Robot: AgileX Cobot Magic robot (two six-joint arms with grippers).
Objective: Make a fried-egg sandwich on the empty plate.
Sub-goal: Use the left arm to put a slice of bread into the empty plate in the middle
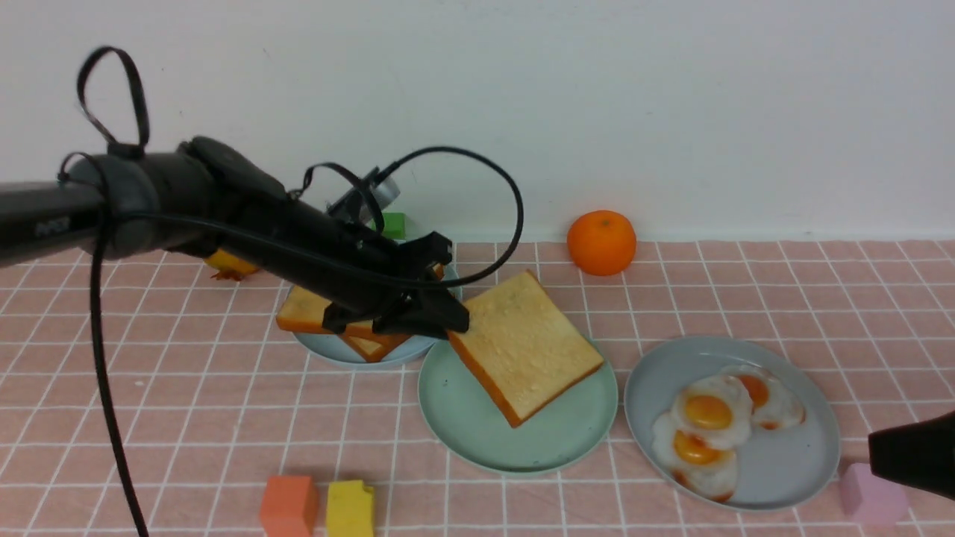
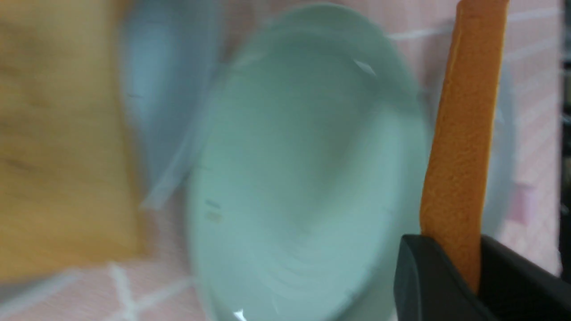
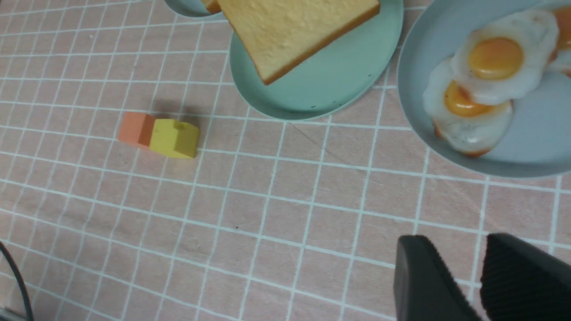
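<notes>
Mint-green plate (image 1: 477, 425) sits mid-worktop (image 1: 224, 418) with no sandwich built on it yet, just one toast slice (image 1: 522, 347) tilted above it. I can't tell if the low corner touches. The left gripper (image 1: 451, 324) has its fingers (image 2: 428, 276) clamped on that slice's edge. Just behind-left is a pale blue plate (image 1: 336, 352) with more toast (image 1: 306, 309); to the right, a grey-blue plate (image 1: 791, 466) has fried eggs (image 1: 709, 414). The right gripper (image 3: 464, 243) hangs near it, its fingers a narrow gap apart and holding nothing.
</notes>
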